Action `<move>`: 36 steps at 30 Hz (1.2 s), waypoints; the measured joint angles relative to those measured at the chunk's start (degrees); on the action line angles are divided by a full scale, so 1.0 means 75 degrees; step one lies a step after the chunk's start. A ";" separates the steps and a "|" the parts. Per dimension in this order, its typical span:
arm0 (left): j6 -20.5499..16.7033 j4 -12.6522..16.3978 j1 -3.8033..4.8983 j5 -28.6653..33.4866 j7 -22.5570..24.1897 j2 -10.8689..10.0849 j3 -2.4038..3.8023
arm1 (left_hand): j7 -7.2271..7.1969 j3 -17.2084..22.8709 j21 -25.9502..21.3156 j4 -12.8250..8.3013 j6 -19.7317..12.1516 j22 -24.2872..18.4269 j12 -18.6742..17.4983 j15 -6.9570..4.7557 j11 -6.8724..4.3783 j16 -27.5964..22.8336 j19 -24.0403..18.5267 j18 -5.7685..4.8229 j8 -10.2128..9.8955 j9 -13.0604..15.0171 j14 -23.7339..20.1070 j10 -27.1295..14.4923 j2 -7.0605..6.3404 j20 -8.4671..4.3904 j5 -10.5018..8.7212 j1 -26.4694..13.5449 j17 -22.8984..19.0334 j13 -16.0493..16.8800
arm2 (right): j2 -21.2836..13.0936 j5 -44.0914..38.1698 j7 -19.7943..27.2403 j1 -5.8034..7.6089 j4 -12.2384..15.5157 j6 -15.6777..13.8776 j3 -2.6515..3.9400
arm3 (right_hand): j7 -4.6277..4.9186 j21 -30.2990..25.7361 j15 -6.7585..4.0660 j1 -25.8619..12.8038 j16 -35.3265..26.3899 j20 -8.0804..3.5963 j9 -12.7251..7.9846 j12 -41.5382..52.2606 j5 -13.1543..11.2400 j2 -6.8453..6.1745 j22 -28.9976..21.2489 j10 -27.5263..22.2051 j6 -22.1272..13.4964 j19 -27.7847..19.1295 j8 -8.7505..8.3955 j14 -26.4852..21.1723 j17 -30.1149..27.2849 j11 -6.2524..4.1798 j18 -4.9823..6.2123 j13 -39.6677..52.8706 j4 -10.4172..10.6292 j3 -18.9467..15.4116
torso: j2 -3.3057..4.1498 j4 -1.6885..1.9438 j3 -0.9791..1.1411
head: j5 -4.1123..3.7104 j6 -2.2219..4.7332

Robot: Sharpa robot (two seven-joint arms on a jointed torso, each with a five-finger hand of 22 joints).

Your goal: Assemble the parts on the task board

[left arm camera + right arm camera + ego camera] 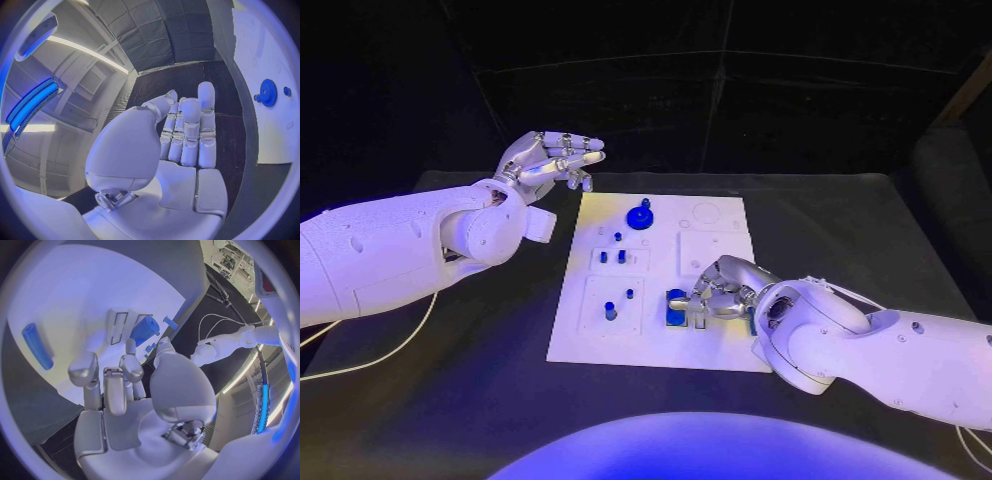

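The white task board (646, 345) lies mid-table. My right hand (721, 286) is raised over its near right part, closed but empty, with a short blue cylinder (676, 305) on the board below; in the right wrist view the cylinder (144, 330) sits tilted beyond the fingertips (130, 347) beside two slot outlines. My left hand (548, 160) hangs raised beyond the board's far left corner and holds nothing; its fingers (190, 130) are bent, side by side. A blue gear (640, 216) stands at the board's far middle. The left wrist view shows the gear (268, 92) on the board (265, 45).
Small blue pegs (612, 257) stand in the board's left pockets, with more (610, 312) nearer me. A long blue bar (37, 346) lies on the board (75, 295) by my right wrist. A pale cable (387, 352) trails over the black table at left.
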 measured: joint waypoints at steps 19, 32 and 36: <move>0.0001 -0.0008 -0.0001 0.0000 -0.0004 0.0000 0.0000 | 0.0000 0.0000 0.0000 0.0000 0.0000 -0.0006 0.0000 0.0000 0.0000 0.0000 0.0000 0.0000 0.0000 0.0000 0.0000 0.0000 0.0000 0.0000 0.0000 0.0000 0.0001 0.0000 | 0.0045 -0.0403 0.0380 -0.0001 -0.0031 0.0041 -0.0001 | -0.0057 0.0000 0.0000 0.1211 0.0000 -0.0029 0.0260 0.0032 0.0452 0.0271 0.0102 0.0058 -0.0057 0.0030 0.0350 0.0000 -0.0001 -0.0057 0.0000 0.0086 -0.0217 -0.0020 | 0.0000 0.0010 -0.0012 | -0.0020 0.0015; 0.0001 -0.0012 -0.0002 0.0000 -0.0011 -0.0015 -0.0001 | 0.0000 0.0000 0.0000 0.0000 0.0000 -0.0005 0.0000 0.0000 0.0000 0.0000 0.0000 0.0000 0.0000 0.0000 0.0000 0.0000 0.0031 0.0000 0.0000 0.0031 0.0001 0.0000 | 0.0166 -0.0823 0.0244 0.0004 -0.0183 0.0452 0.0008 | -0.0129 0.0000 0.0003 0.2373 0.0000 -0.0055 0.0419 0.0343 -0.0003 0.0322 0.0102 0.0126 -0.0043 0.0003 0.0658 0.0000 -0.0002 -0.0126 0.0002 0.0335 -0.0925 -0.0072 | -0.0001 0.0010 -0.0007 | 0.0001 -0.0040; 0.0002 -0.0019 -0.0002 0.0000 -0.0013 -0.0013 -0.0001 | 0.0000 0.0000 0.0000 0.0000 0.0000 -0.0004 0.0000 0.0000 0.0000 0.0000 0.0000 0.0000 0.0000 0.0000 0.0000 0.0000 0.0031 0.0000 0.0000 0.0031 0.0001 0.0000 | 0.0173 -0.0979 0.0200 0.0015 -0.0199 0.0495 0.0011 | -0.0129 0.0000 0.0005 0.2530 0.0000 -0.0083 0.0430 0.0377 -0.0041 0.0343 0.0102 0.0126 -0.0043 0.0032 0.0670 -0.0002 -0.0002 -0.0125 0.0001 0.0361 -0.1040 -0.0041 | -0.0005 0.0004 -0.0007 | -0.0013 -0.0026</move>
